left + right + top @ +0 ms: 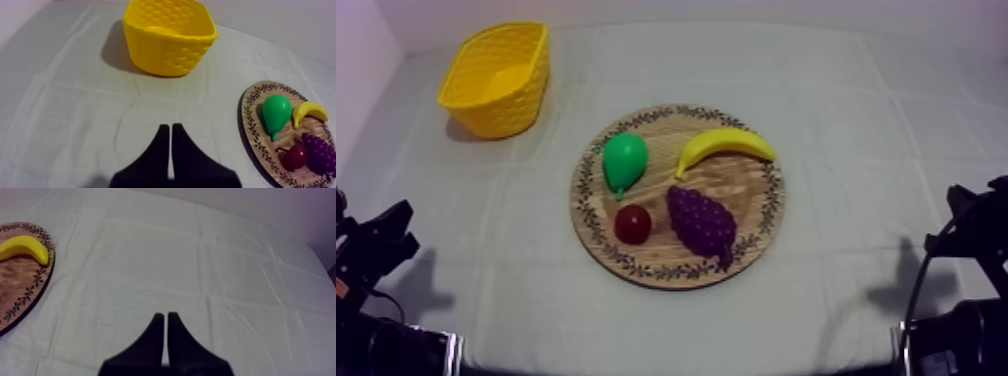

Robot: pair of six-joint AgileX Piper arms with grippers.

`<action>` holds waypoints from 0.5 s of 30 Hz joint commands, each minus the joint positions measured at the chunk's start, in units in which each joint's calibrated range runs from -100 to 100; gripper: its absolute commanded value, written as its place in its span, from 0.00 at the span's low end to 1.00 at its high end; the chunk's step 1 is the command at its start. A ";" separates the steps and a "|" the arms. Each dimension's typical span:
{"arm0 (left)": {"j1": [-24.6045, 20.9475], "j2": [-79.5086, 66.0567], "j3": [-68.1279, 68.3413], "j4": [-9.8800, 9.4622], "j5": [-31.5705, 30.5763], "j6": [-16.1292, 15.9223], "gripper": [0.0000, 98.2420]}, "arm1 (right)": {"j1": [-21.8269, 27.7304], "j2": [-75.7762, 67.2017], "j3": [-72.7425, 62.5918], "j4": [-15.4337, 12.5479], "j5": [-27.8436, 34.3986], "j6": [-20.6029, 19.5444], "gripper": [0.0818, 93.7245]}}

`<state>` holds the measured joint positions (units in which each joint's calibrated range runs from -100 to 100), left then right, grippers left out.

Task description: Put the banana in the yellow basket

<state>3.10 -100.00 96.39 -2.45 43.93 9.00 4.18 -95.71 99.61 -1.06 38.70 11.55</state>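
Both arms are sitting low at their own sides of the table. Left gripper [170, 126] is showing its fingers pressed together into a narrow wedge, holding nothing. Right gripper [165, 315] is the same, closed and empty.

Banana [724, 147] is lying flat on the wooden board [748, 192], on its far right part close to the patterned rim. The pear [624, 162] is just beside one end and the grapes [702, 222] are just on the near side.

Risks, imo:
- Fingers coming down wide are likely clipping the grapes or pear, since the gaps are tight.
- A grip near a tapered end is probably slipping, w/ the banana swinging or dropping.
- The yellow basket [501, 80] is at the far left, well apart from the board, so I'm expecting a long carry over the other fruit. A low pass risks knocking the pear or nudging the basket.

Long axis is running roughly side to side across the table in the top view. The pear-side end is sitting slightly nearer to me and the arch is bulging toward the far edge. I'm planning to close across the middle, perpendicular to that axis.
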 commanded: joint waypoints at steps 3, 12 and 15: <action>0.01 0.00 0.04 -0.01 -0.02 0.02 0.00 | 0.03 -0.05 0.05 0.01 0.01 0.00 0.00; 0.15 0.00 -0.05 -0.01 0.12 0.33 0.00 | 0.03 -0.05 0.05 0.01 0.01 0.00 0.00; 0.12 0.00 -0.07 -0.01 0.13 0.32 0.00 | 0.03 -0.05 0.05 0.01 0.01 0.00 0.00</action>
<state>3.23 -100.00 96.39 -2.45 43.99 9.32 4.18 -95.71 99.61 -1.06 38.70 11.55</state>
